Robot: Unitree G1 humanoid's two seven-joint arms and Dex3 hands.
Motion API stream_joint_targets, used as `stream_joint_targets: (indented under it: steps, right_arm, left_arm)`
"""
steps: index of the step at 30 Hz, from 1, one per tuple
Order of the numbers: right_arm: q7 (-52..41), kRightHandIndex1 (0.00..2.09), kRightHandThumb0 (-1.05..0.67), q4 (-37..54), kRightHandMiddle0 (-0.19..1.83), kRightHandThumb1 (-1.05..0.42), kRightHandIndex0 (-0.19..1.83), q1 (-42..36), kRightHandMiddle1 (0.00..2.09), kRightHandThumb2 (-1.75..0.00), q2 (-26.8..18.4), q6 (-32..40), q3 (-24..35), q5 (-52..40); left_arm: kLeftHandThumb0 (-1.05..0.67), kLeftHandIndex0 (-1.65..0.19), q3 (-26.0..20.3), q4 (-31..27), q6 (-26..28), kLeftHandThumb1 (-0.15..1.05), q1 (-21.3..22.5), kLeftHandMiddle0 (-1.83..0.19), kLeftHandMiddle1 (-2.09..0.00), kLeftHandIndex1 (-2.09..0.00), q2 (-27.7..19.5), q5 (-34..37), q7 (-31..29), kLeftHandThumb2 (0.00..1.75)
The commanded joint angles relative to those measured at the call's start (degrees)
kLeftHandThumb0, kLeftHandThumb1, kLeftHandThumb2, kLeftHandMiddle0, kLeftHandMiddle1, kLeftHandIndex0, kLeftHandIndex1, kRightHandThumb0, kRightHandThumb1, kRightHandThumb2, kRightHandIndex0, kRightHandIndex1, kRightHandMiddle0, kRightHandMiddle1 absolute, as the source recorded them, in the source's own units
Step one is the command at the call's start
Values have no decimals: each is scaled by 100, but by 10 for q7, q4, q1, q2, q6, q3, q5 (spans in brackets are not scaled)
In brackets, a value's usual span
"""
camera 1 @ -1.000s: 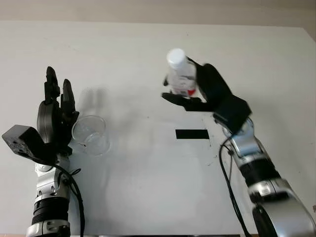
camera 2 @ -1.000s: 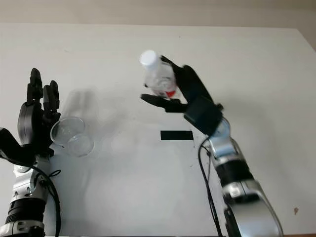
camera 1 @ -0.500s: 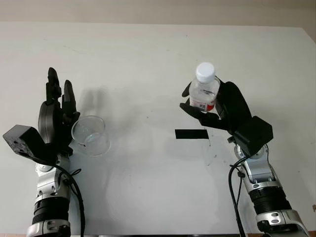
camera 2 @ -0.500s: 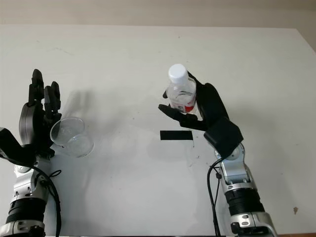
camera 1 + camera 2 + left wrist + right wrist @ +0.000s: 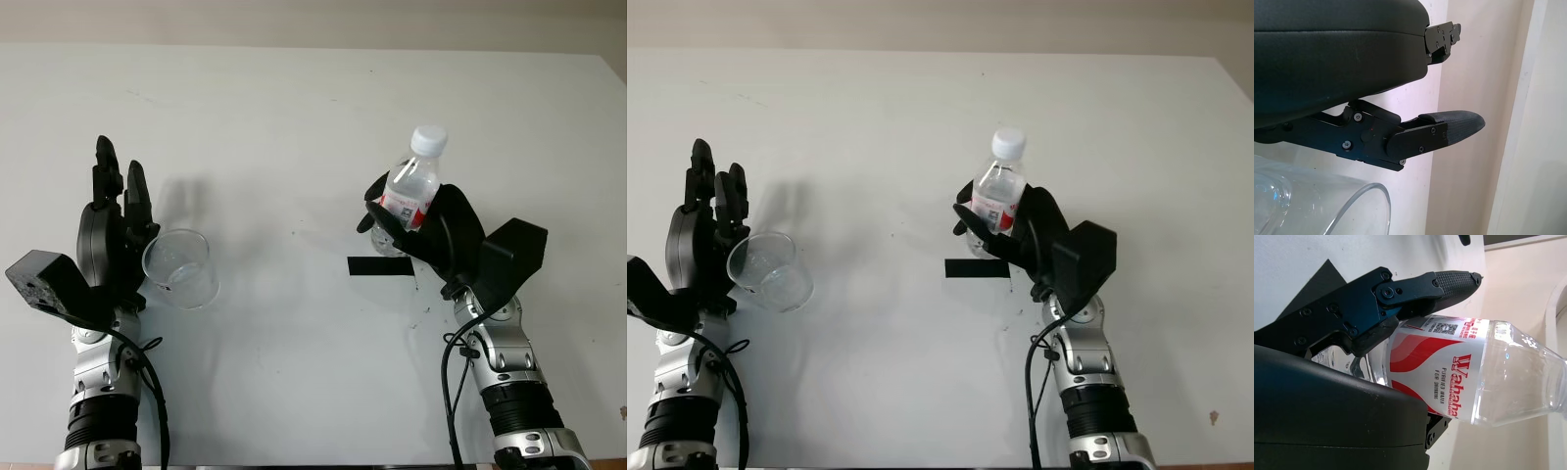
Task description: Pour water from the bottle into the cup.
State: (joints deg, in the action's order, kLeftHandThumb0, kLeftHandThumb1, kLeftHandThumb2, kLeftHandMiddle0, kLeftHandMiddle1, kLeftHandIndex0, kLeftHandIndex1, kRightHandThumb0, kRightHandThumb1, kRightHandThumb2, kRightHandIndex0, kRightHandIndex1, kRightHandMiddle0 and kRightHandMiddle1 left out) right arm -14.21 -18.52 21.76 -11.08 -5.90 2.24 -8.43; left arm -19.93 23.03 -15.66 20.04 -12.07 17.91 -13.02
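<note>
One white table (image 5: 294, 98) with black tape (image 5: 380, 266), beige wall behind.

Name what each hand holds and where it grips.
Right hand: the bottle, fingers around its labelled middle. Left hand: beside the cup; it holds nothing.

Between the clear cup (image 5: 180, 268) at the left and the bottle (image 5: 409, 192) at the right, the white bench (image 5: 294, 117) lies open, broken by one flat black strip (image 5: 380, 266) (it lies level with the surface) just beside the bottle's base. The left hand (image 5: 110, 233) stands against the cup's outer side, closing that flank, while the cup's inner side and far side are free. The right hand (image 5: 431, 235) wraps the bottle, and bare bench stretches beyond both to the far edge.
</note>
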Motion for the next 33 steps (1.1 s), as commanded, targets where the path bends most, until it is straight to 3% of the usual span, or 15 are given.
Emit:
stream_joint_targets:
  steps: [1,17,30,33]
  right_arm:
    - [-1,209,-47,17,62,-105,101,-6,209,-43,5,4,6,-5]
    - [-27,209,-48,49,58,-105,95,-32,209,-44,3,45,2,3]
    - [-41,209,-50,38,66,-105,102,-45,209,-43,3,16,-7,20]
    - [-56,209,-55,39,58,-105,90,-47,209,-36,-1,18,-7,17]
  left_arm:
    - [-63,18,2,6,-2,105,-19,9,-6,-3,4,-2,0,59]
    - [-62,19,1,-5,9,105,-22,11,-5,-4,7,7,-3,59]
    - [-63,18,1,-9,2,105,-26,8,-6,-5,5,-2,5,59]
    - [-63,18,1,-9,1,105,-27,8,-6,-5,3,-3,4,60]
